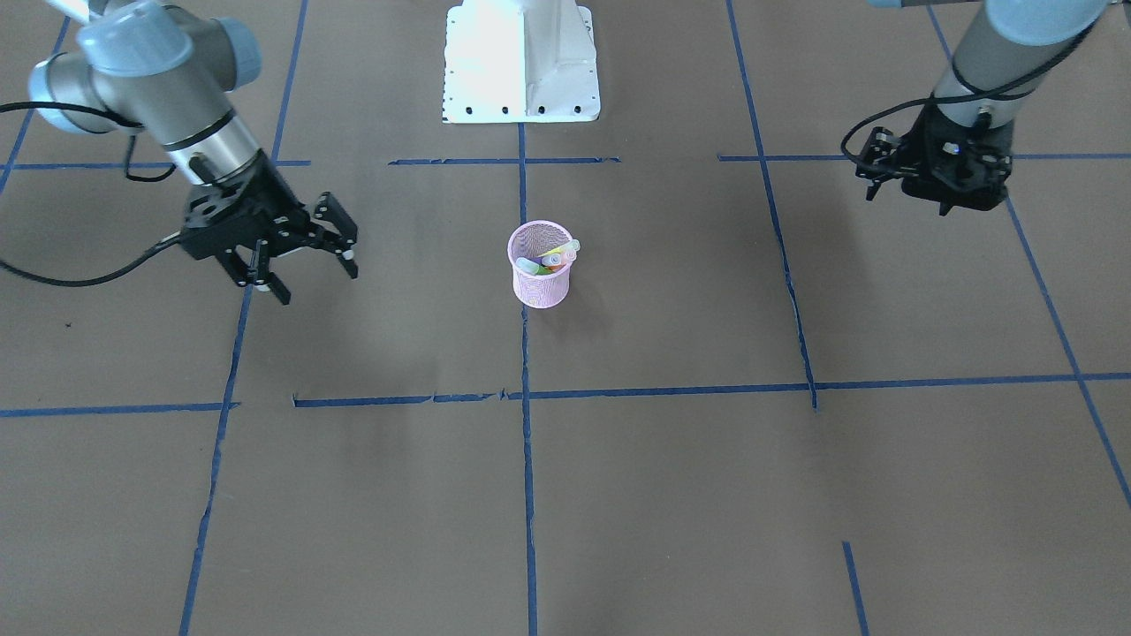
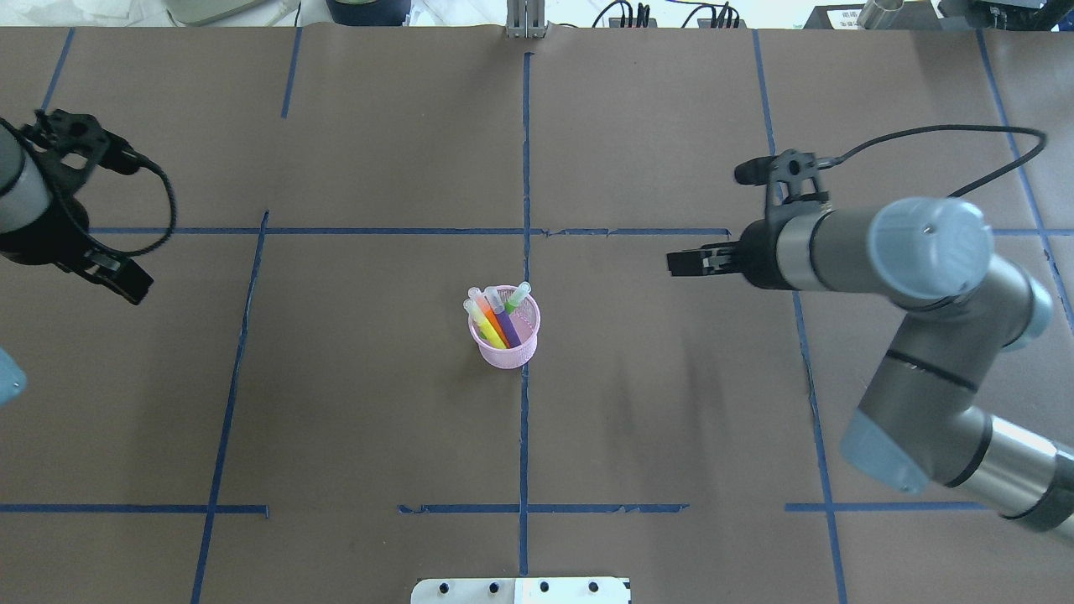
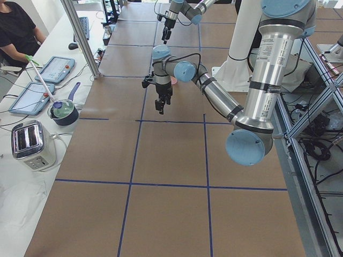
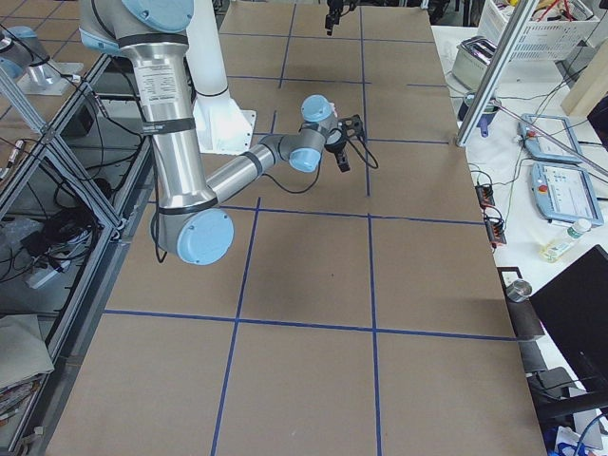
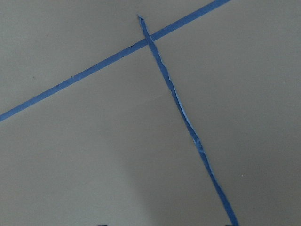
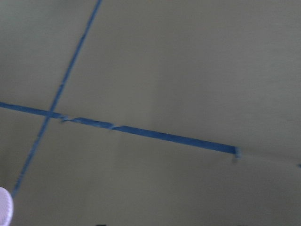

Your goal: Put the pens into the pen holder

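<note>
Slim pens are leaning inside the round pink wire-mesh cup. The right claw is hanging spread, empty. The left claw is open and empty too.

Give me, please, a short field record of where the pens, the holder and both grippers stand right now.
holder: pink mesh, upright, at mid-table
pens: in the holder, pale caps up; orange, purple and green seen
loose pens: none seen
right gripper: open, empty, well off to the side of the holder
left gripper: far to the other side; open, empty
task: looks done
</note>
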### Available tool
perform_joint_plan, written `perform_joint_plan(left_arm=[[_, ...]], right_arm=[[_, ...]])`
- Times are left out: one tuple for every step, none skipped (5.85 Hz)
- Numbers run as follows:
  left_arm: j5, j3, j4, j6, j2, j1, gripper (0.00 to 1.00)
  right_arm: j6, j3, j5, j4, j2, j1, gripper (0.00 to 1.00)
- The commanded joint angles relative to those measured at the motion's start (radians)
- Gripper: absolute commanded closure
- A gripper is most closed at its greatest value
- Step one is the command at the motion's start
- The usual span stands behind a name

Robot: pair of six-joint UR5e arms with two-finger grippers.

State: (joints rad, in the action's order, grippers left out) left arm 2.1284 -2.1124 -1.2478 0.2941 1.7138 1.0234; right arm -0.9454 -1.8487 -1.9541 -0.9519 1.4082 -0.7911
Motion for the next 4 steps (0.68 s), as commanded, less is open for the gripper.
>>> perform_joint_plan(left_arm=[[0.07,0.031,0.001,-0.21,-0.092,0.18,0.01],[0.132,0.052,0.002,-0.27,-0.123,0.295,0.0],[0.241,0.067,0.001,-0.295,-0.188,0.349,0.0],[0.255,0.086,0.002,-0.293,-0.194,0.435,0.0]], right_arm=[[0.239,0.041,-0.322,-0.063,0.127,-0.309,0.01],[0.414,0.049,-0.365,-0.144,0.184,-0.403,0.01],[0.647,0.057,-0.381,-0.268,0.219,-0.516,0.01],[0.844,0.046,-0.4,-0.454,0.222,-0.639,0.01]])
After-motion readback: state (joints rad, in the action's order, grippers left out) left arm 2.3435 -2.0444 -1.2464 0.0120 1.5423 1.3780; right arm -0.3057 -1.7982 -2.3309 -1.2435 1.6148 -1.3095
